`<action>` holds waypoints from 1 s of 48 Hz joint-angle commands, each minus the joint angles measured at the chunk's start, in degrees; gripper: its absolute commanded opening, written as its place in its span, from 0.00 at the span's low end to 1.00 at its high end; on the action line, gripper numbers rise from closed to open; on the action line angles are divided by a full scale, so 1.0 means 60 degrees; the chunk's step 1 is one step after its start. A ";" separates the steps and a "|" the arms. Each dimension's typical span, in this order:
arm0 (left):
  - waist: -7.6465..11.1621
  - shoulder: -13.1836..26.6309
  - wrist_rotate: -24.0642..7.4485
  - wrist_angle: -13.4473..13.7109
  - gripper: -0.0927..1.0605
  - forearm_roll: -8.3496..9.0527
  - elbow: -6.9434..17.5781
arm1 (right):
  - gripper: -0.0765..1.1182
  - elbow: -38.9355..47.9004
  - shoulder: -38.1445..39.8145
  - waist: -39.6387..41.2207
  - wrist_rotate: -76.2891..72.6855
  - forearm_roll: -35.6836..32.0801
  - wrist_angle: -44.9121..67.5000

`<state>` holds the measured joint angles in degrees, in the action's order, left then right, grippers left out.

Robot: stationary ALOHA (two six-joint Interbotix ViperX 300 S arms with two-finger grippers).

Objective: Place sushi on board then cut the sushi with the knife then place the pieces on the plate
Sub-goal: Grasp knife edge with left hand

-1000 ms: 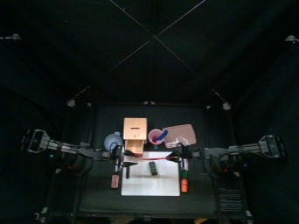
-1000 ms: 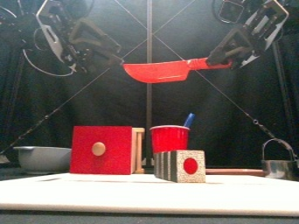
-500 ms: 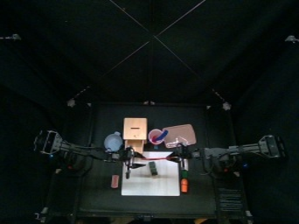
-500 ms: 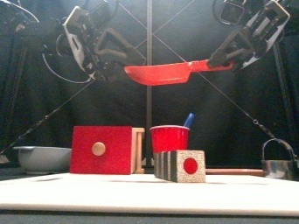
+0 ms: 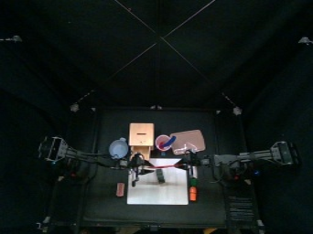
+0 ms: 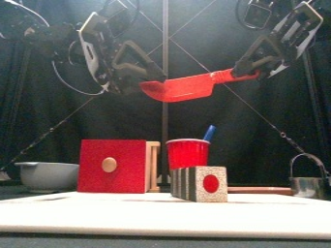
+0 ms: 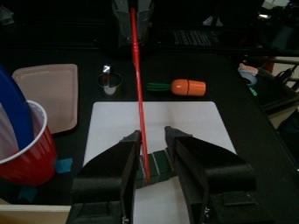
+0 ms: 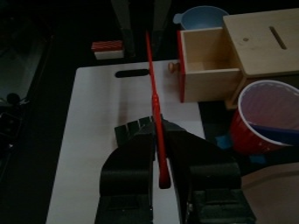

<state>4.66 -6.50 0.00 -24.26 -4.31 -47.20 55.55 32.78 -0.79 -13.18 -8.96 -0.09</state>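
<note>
Black curtains back the matte black table [image 5: 104, 123], where a flat white cutting board [image 5: 159, 195] carries the sushi roll [image 6: 199, 183], a squat block with a dark side and a pale speckled face set with a red disc. High above it hangs the thin red plastic knife [image 6: 188, 87] (edge-on in both wrist views). The right gripper [image 8: 156, 124] is clamped on its handle, while the left gripper [image 7: 152, 133] has its jaws apart either side of the blade.

The left gripper [image 6: 137, 79] comes in from the left and now sits at the blade tip of the red knife [image 6: 189, 87], which tilts more, blade end lower.
</note>
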 commanded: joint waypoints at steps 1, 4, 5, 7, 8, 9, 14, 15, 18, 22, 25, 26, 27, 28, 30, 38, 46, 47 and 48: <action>-0.0073 0.0015 -0.0015 0.0073 0.67 -0.0015 0.0278 | 0.47 -0.0132 0.0088 0.0015 -0.0029 0.0029 0.0103; -0.0073 0.0015 -0.0029 0.0073 0.67 -0.0015 0.0264 | 0.47 -0.0146 0.0073 0.0000 -0.0029 0.0029 0.0103; -0.0088 0.0015 -0.0029 0.0088 0.67 -0.0029 0.0278 | 0.47 -0.0146 0.0073 0.0000 -0.0029 0.0029 0.0103; -0.0088 0.0015 -0.0029 0.0073 0.67 -0.0029 0.0264 | 0.47 -0.0161 0.0073 -0.0015 -0.0029 0.0029 0.0103; -0.0088 0.0015 -0.0029 0.0073 0.67 0.0000 0.0278 | 0.47 -0.0161 0.0073 -0.0015 -0.0029 0.0029 0.0103; -0.0088 0.0015 -0.0029 0.0088 0.67 -0.0015 0.0278 | 0.47 -0.0176 0.0073 -0.0015 -0.0029 0.0029 0.0103; -0.0103 0.0029 -0.0029 0.0088 0.66 -0.0029 0.0264 | 0.47 -0.0190 0.0073 -0.0029 -0.0029 0.0029 0.0103; -0.0103 0.0029 -0.0029 0.0088 0.66 -0.0029 0.0264 | 0.47 -0.0190 0.0073 -0.0029 -0.0029 0.0029 0.0103; -0.0103 0.0029 -0.0015 0.0103 0.66 -0.0029 0.0264 | 0.47 -0.0190 0.0059 -0.0029 -0.0029 0.0029 0.0103; -0.0117 0.0029 -0.0015 0.0103 0.66 -0.0029 0.0249 | 0.47 -0.0205 0.0059 -0.0029 -0.0029 0.0044 0.0103; -0.0132 0.0029 -0.0015 0.0103 0.65 -0.0029 0.0264 | 0.47 -0.0190 0.0059 -0.0029 -0.0029 0.0044 0.0103; -0.0146 0.0029 -0.0015 0.0117 0.65 -0.0044 0.0249 | 0.47 -0.0205 0.0059 -0.0029 -0.0029 0.0059 0.0117; -0.0146 0.0029 -0.0015 0.0117 0.65 -0.0059 0.0249 | 0.47 -0.0205 0.0059 -0.0029 -0.0029 0.0059 0.0117; -0.0161 0.0029 -0.0015 0.0132 0.64 -0.0073 0.0264 | 0.47 -0.0205 0.0059 -0.0029 -0.0029 0.0059 0.0117; -0.0161 0.0029 -0.0015 0.0190 0.63 -0.0073 0.0264 | 0.47 -0.0205 0.0059 -0.0029 -0.0029 0.0073 0.0117; -0.0205 0.0029 -0.0029 0.0557 0.53 -0.0073 0.0308 | 0.47 -0.0205 0.0044 -0.0044 -0.0029 0.0073 0.0132; -0.0205 0.0015 -0.0044 0.0586 0.46 -0.0044 0.0322 | 0.47 -0.0205 0.0015 -0.0044 -0.0029 0.0088 0.0132; -0.0205 0.0015 -0.0059 0.0601 0.45 -0.0044 0.0322 | 0.47 -0.0205 0.0015 -0.0044 -0.0029 0.0088 0.0132; -0.0205 0.0000 -0.0059 0.0586 0.45 -0.0029 0.0337 | 0.47 -0.0205 0.0015 -0.0059 -0.0029 0.0088 0.0132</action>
<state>3.60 -6.06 -0.44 -20.48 -4.66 -46.58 55.46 32.61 -0.97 -13.27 -8.61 0.09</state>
